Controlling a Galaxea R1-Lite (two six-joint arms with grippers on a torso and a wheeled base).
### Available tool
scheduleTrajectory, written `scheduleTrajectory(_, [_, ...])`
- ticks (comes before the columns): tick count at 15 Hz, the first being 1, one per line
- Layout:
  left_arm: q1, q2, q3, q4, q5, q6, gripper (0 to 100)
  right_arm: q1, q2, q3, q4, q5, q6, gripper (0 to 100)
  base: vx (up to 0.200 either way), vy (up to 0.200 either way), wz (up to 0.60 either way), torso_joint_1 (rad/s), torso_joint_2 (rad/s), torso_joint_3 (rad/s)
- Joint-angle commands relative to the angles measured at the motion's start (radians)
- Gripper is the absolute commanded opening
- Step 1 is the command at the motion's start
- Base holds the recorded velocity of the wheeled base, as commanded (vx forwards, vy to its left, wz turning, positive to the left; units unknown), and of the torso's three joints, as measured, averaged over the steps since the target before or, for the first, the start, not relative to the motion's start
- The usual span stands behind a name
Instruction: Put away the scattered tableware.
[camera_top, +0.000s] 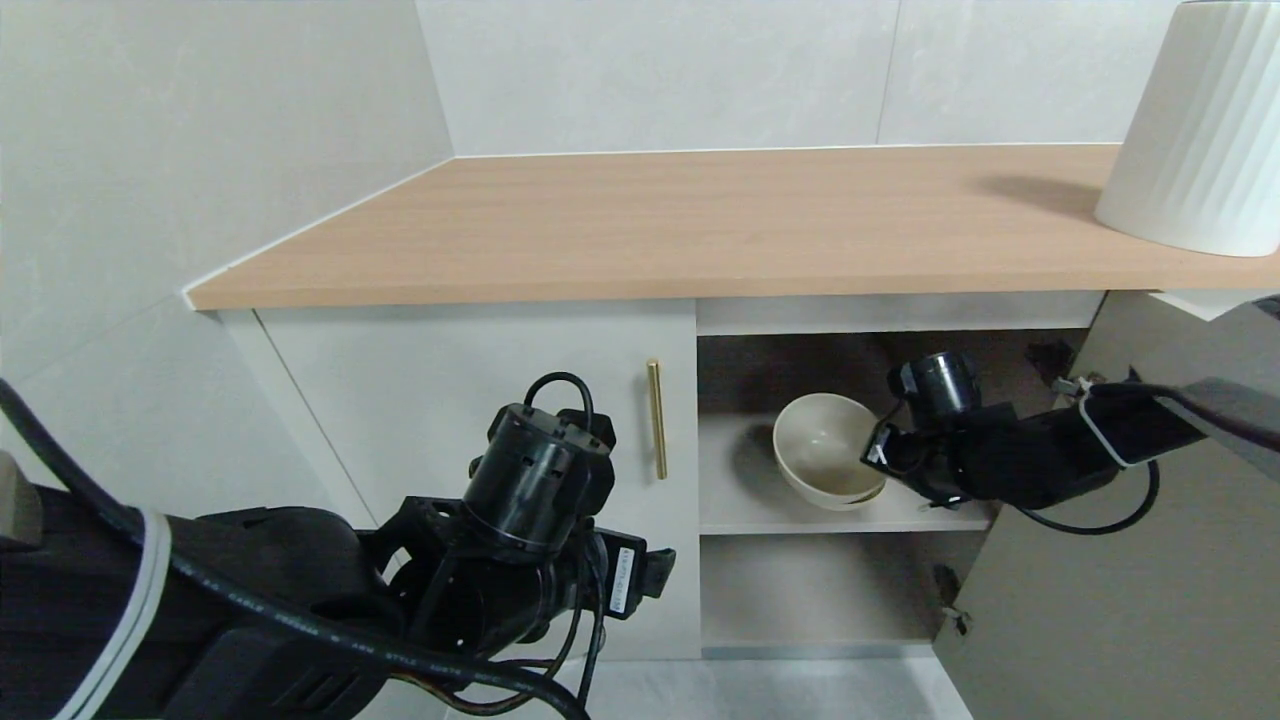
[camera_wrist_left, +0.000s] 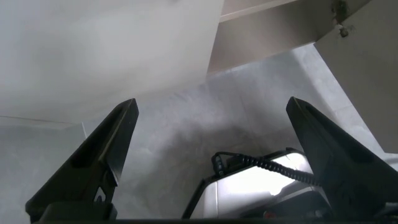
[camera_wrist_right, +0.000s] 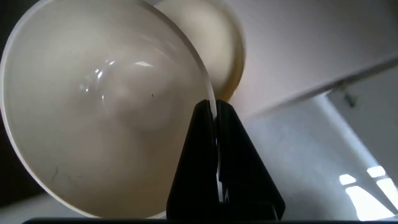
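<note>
head view: the right gripper (camera_top: 876, 452) is inside the open cabinet (camera_top: 900, 315), jaws pinched tight on the rim of the beige bowl (camera_top: 822, 455). the bowl's tipped on edge, mouth facing out, its lower side down at the middle shelf (camera_top: 740, 510). i'd say that rim pinch suits sliding it in. fully resting? can't tell. the left gripper (camera_wrist_left: 211, 106) hangs low by the closed door (camera_top: 450, 400), jaws spread wide, empty, likely parked clear.
</note>
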Motion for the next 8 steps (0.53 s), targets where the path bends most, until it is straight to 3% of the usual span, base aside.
scheduleTrajectory(1, [0.0,0.0,0.0,-0.001,0.0,0.0,100,-0.02,0.076,-0.054,-0.001,-0.017,0.002,0,0.0,0.0,0.0,0.0,0.0,0.0])
scheduleTrajectory(8, [0.0,-0.001,0.0,-0.001,0.0,0.002,100,-0.04,0.151,-0.141,-0.002,-0.051,0.015,0,0.0,0.0,0.0,0.0,0.0,0.0])
